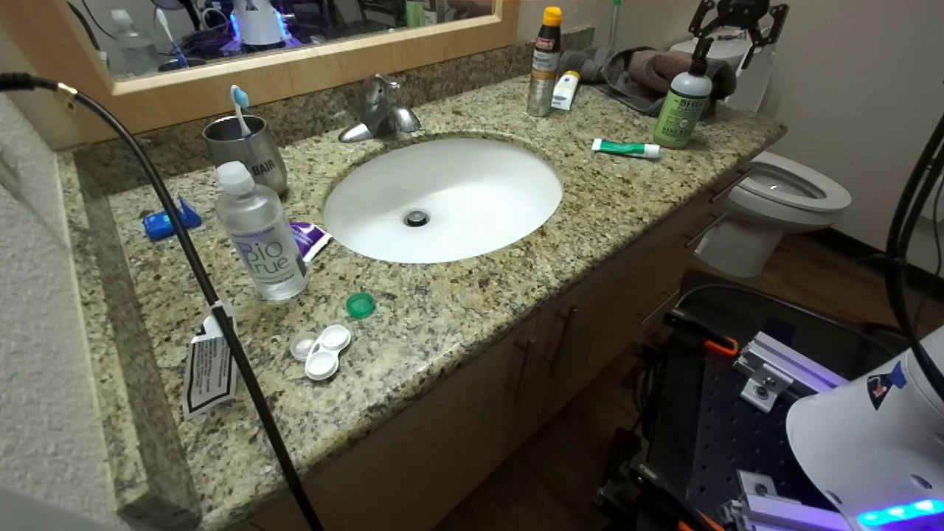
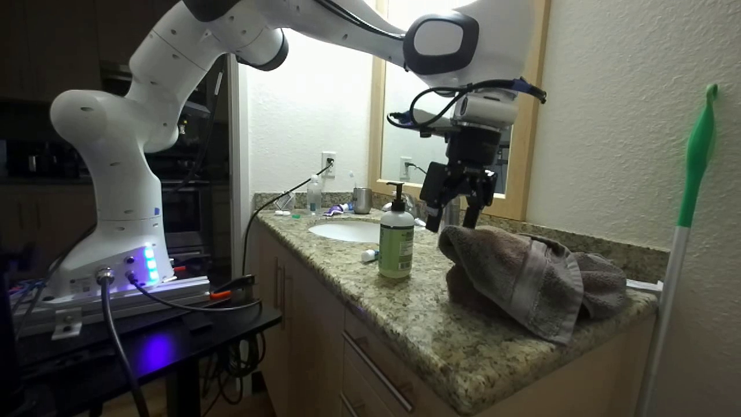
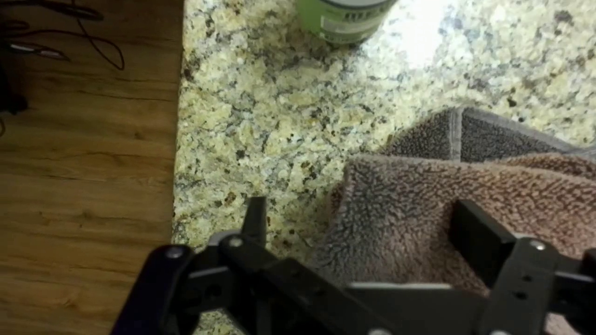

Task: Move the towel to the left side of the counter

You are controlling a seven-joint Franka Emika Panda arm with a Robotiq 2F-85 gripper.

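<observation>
One rumpled towel (image 2: 529, 275) lies on the counter (image 2: 428, 327) near a soap bottle (image 2: 396, 249); it should handle soft and light (likely sagging once lifted), best pinched at the raised fold (image 3: 372, 204) beneath the gripper (image 2: 451, 225), its jaws spread, holding nothing.

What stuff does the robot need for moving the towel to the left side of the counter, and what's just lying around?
Part of the job:
gripper, open
towel
counter

Just lying or standing about:
green pump bottle
green-and-white tube
tall spray can
white tube
purple tube
Bio true bottle
steel tumbler with a toothbrush in it
contact lens case
small green cap
</observation>
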